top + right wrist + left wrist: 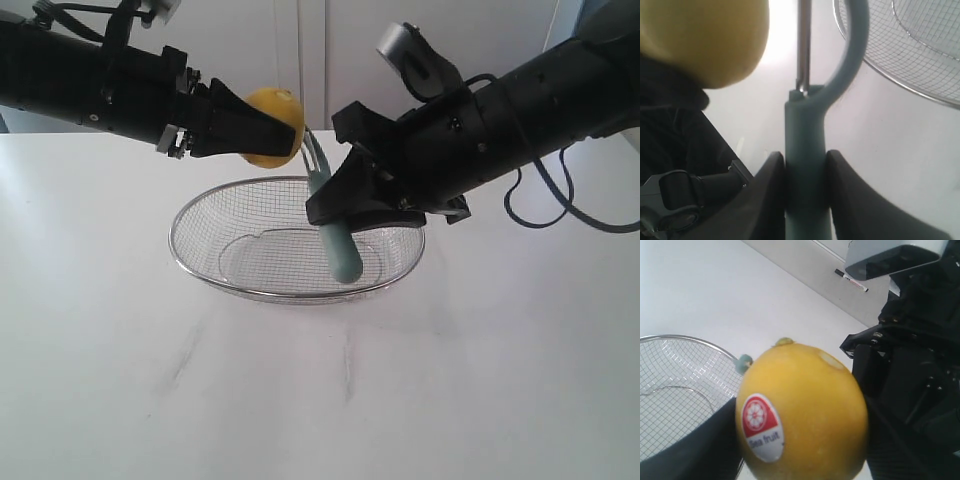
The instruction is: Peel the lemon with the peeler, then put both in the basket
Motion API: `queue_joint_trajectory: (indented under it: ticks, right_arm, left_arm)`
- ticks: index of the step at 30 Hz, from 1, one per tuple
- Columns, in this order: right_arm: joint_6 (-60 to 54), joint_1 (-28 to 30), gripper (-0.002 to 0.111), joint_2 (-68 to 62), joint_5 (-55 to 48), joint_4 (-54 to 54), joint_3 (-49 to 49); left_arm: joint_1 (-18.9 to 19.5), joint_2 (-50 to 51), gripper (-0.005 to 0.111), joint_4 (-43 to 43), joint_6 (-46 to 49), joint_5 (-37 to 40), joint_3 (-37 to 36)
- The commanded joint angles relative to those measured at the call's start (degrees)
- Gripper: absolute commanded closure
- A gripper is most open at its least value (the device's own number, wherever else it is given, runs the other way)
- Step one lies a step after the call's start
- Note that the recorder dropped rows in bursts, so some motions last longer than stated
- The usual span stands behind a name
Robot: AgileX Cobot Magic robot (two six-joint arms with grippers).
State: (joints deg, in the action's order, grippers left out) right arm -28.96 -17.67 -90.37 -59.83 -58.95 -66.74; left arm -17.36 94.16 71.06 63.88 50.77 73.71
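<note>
Yellow against the pale wall, the lemon hangs above the worktop, pinched between the black fingers of the left end effector, whose arm comes in from nine o'clock in the exterior view. Its jaws are spread to the fruit's width and closed on it. The left wrist view shows a red-and-white sticker facing the camera. Below, the wire-mesh basket rests on the worktop, with the lemon over its rim at about eleven o'clock. Just beside the lemon, at its four o'clock, is the head of the teal peeler, its handle pointing to six o'clock over the basket. The right end effector, reaching from two o'clock, clamps the handle narrowly. In the right wrist view a bright gap separates blade and fruit.
</note>
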Motion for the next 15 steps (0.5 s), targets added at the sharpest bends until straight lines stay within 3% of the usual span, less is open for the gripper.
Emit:
queue_joint_trajectory:
  ticks: [1, 15]
  right_arm:
    - [-0.80, 0.01, 0.108, 2.61, 1.85, -1.14, -0.01]
    - [-0.43, 0.01, 0.108, 6.91, 2.49, -0.30, -0.01]
  left_arm:
    - [0.17, -0.81, 0.107, 1.69, -0.08, 1.53, -0.04]
    - [0.17, -0.81, 0.107, 1.69, -0.08, 1.53, -0.04]
